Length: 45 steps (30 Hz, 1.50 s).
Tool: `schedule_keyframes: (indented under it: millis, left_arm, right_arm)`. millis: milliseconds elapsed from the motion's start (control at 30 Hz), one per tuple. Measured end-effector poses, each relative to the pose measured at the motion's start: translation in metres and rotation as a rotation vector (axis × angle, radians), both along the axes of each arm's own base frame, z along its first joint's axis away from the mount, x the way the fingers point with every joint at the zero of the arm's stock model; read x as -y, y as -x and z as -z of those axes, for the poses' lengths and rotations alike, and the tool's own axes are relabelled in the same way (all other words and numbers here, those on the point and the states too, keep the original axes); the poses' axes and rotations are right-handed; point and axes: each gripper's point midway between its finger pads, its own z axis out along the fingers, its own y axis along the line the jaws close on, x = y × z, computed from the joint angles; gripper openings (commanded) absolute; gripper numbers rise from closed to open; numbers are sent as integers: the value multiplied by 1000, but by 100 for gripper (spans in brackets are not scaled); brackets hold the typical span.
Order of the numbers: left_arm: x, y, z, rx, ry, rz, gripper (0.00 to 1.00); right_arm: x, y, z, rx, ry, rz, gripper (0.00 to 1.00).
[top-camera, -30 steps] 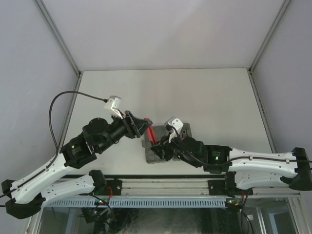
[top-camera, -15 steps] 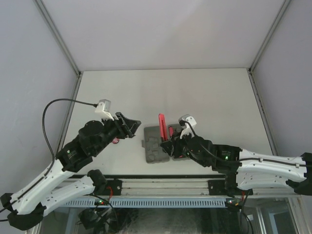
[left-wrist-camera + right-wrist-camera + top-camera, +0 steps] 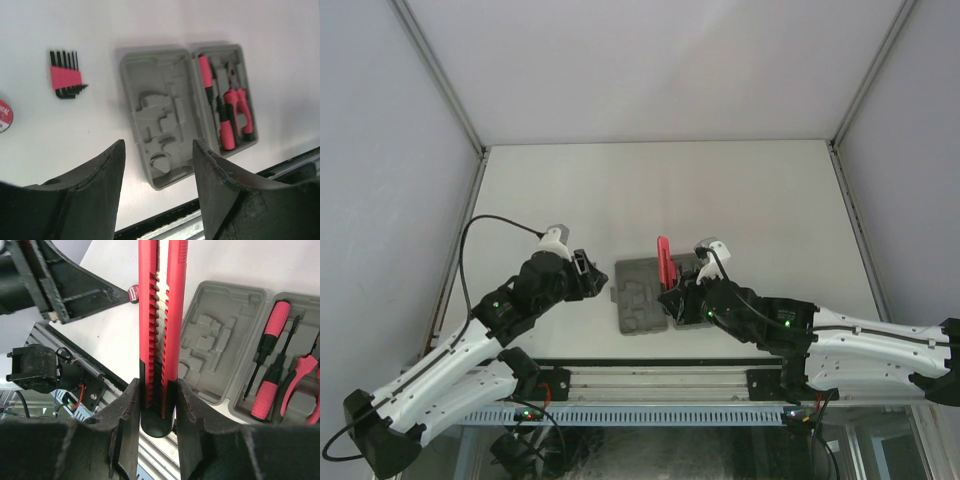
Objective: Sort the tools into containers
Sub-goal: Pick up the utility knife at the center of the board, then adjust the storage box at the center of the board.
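Pinching red cutter [image 3: 150, 315], right end effector [image 3: 157, 390], left end effector [image 3: 158, 145] parted, empty

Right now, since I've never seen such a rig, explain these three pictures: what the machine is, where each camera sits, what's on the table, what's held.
These are two robot arms bolted at the near edge of a white table, each ending in a two-finger gripper. The wide picture looks down from above and behind them; the other two come from cameras on the wrists, with that arm's own dark fingers at the bottom. On the table lies an open grey tool case: one half empty, the other holding screwdrivers and red-handled pliers. Beside it lie a hex key set and a small red disc. The right gripper clamps a red cutter knife by its black end; the left gripper is open and empty.
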Motion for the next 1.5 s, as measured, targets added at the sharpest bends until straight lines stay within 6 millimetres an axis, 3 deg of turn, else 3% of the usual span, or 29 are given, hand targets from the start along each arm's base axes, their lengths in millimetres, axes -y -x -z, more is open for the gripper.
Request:
schedule_keyframes:
  millis: [167, 433, 600, 733, 933, 1267, 1500]
  left_arm:
    - [2, 2, 41, -104, -36, 21, 59]
    - [24, -1, 70, -195, -38, 93, 51]
    - [22, -1, 94, -267, -98, 83, 47]
    - [18, -2, 104, -289, -131, 65, 47]
    - [19, -3, 117, -324, -155, 64, 36]
    - [27, -8, 126, -368, -168, 66, 2]
    - [26, -12, 126, -378, -157, 34, 0]
  right_arm:
    - [0, 0, 1, -11, -3, 3, 0]
    - [-2, 1, 5, -23, 5, -8, 0]
    - [-2, 1, 5, -25, 3, -6, 0]
    - [-2, 1, 5, -27, 3, -8, 0]
    - [-3, 2, 5, -29, 3, -11, 0]
    - [-2, 2, 9, -32, 9, -11, 0]
    - [-2, 2, 9, -35, 6, -12, 0]
